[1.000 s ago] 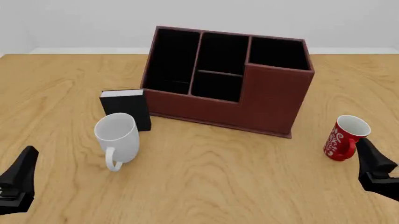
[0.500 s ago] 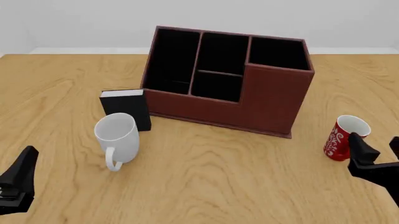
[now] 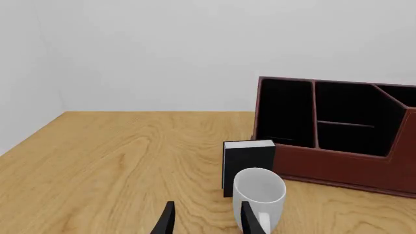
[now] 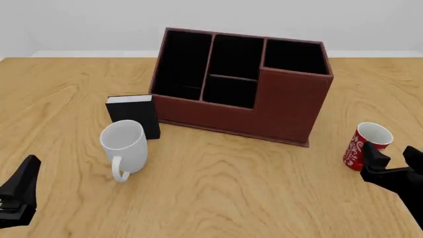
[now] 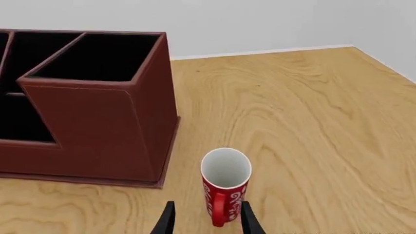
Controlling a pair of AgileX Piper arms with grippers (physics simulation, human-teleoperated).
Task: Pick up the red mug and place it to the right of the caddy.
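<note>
The red mug (image 4: 365, 144) stands upright on the table, to the right of and nearer than the caddy (image 4: 244, 84), a big reddish-brown organizer with black compartments. My right gripper (image 4: 390, 157) is open just in front of the mug, level with its lower half, and holds nothing. In the right wrist view the red mug (image 5: 225, 187) stands just past the fingertips (image 5: 167, 220), its handle turned toward the camera, with the caddy (image 5: 97, 122) beside it. My left gripper (image 4: 23, 191) hangs at the near left, far from the mug. In its wrist view the left gripper (image 3: 206, 222) is open and empty.
A plain white mug (image 4: 124, 144) stands upright left of centre, with a small black book (image 4: 134, 116) upright behind it against the caddy's front left corner. The left wrist view shows the white mug (image 3: 260, 195) close ahead of the left fingers.
My right gripper has opened and shifted left and forward, closing in on the red mug. The mug, the caddy and the left arm have not moved.
</note>
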